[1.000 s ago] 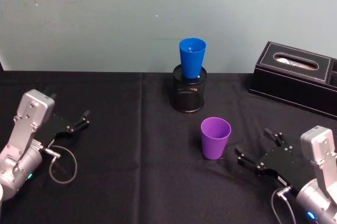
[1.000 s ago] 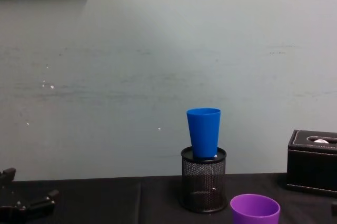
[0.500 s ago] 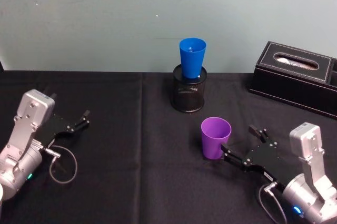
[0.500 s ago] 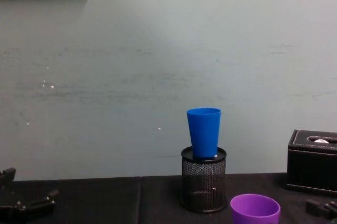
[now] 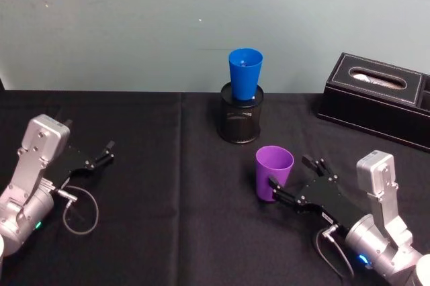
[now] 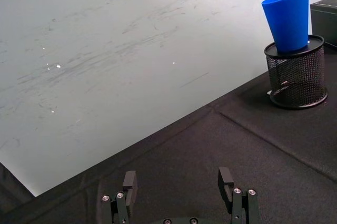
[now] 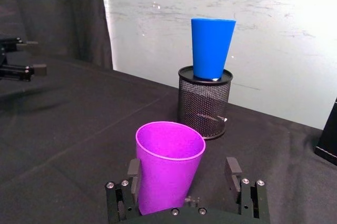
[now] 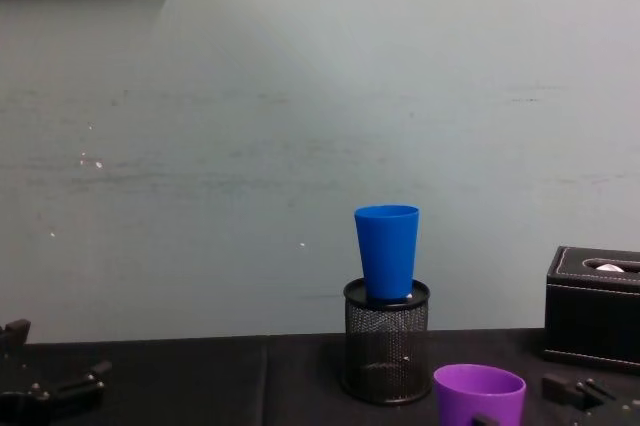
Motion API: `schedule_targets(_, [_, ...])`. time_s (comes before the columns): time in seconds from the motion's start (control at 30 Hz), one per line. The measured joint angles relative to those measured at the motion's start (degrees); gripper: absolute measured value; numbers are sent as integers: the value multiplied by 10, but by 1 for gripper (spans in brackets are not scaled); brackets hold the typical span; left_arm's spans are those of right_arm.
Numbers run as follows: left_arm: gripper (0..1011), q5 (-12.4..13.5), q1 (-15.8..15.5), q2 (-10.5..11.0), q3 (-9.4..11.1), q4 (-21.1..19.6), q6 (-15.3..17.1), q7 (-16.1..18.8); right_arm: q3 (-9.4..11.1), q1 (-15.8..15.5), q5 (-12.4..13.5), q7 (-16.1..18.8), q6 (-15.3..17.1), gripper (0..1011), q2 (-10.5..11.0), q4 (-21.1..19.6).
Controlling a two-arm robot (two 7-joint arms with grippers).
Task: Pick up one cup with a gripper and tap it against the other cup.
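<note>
- Just before the mesh pen holder [image 5: 240, 121], purple tumbler [image 5: 274, 173] stands between spread fingers of the right gripper [image 5: 290, 171]; blue tumbler [image 5: 244, 71] atop the holder;
- right wrist view: gap at one finger;
- left gripper [image 5: 107, 152], unclenched, far left of holder; bare black cloth [image 5: 168, 165] between.

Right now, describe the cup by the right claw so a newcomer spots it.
On the black-clothed table, find the mesh pen holder with the blue cup standing on its top. Nearer the robot, the purple cup stands upright between the fingers of the open right claw. It alone is purple and sits on the table itself.
</note>
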Motion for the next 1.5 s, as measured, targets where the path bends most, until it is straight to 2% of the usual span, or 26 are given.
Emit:
schedule_targets(0.63, [1011,0,0,0,0,0,0,0,7,29,-7,40,-18,1003,-40,54])
schedule_targets(1.5, [1011,0,0,0,0,0,0,0,2,82,-8,83,-43,1003,-69,132])
